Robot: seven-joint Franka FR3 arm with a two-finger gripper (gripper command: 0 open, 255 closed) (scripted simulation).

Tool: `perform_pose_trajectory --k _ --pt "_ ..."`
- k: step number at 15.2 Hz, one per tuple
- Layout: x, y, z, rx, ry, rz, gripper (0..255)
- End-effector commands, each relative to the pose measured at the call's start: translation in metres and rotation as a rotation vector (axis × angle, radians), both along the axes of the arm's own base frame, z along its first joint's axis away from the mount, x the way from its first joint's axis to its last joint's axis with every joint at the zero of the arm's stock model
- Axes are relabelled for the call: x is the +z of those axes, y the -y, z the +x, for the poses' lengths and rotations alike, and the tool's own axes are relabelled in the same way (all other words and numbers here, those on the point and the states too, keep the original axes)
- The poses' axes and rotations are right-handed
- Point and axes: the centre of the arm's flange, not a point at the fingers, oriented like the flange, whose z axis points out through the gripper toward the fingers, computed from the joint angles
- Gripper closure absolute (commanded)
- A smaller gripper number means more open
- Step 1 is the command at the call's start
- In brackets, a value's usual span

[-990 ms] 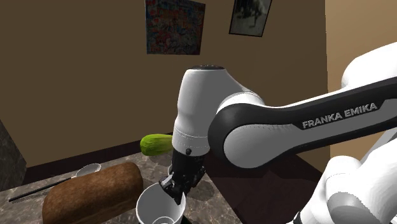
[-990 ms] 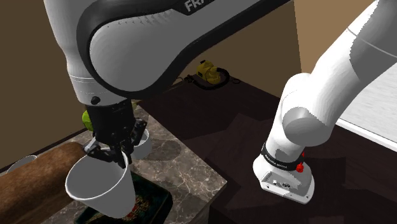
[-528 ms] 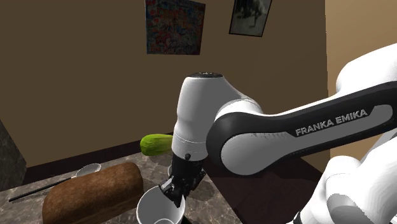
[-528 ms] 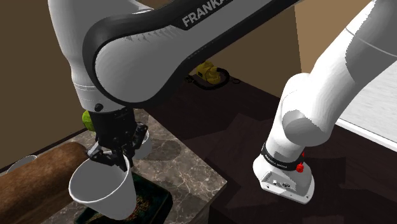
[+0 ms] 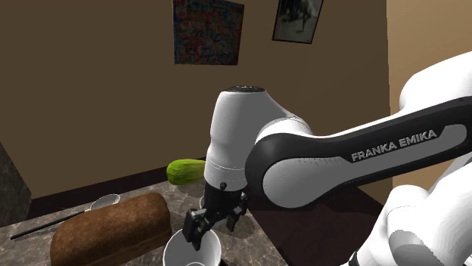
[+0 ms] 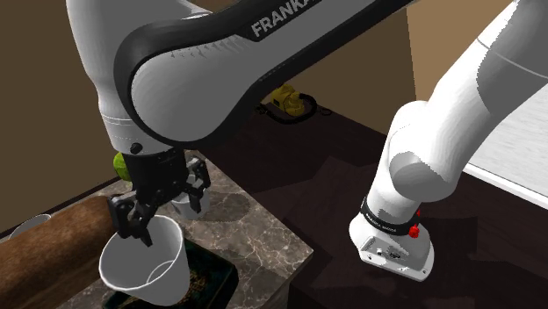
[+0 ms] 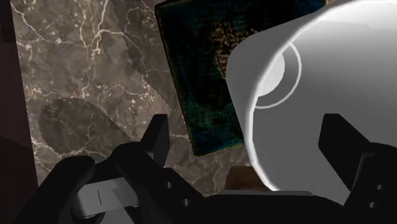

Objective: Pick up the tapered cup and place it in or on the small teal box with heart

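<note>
The shoulder view is looking from close behind the forearm, facing the brown wall [image 5: 91, 91] with the gripper [image 5: 215, 219] hanging low in its frame. The second exterior view is looking from the fingers' [image 6: 123, 224] other side, facing back towards the arm's base [image 6: 391, 246]. The wrist view is looking straight down past the fingers. All three are sharing the white cup [image 7: 305, 95] and marble top [image 7: 83, 63] beneath the fingers.

We count two white cups [image 6: 145, 263], one dark teal box [image 7: 197, 70], one brown loaf [image 5: 110, 230], one spoon [image 5: 104, 202], one green vegetable [image 5: 185, 171], two wall pictures [image 5: 208, 30]
</note>
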Motion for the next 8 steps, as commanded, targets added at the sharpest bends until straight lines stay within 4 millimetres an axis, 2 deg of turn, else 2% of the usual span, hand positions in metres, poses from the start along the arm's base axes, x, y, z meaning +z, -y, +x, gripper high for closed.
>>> perform_pose_trajectory --k 1,4,8 --pt "0.013 0.002 0.001 0.0 0.0 0.0 0" --pt "0.049 0.008 0.002 0.0 0.0 0.0 0" --pt "0.049 0.008 0.002 0.0 0.0 0.0 0"
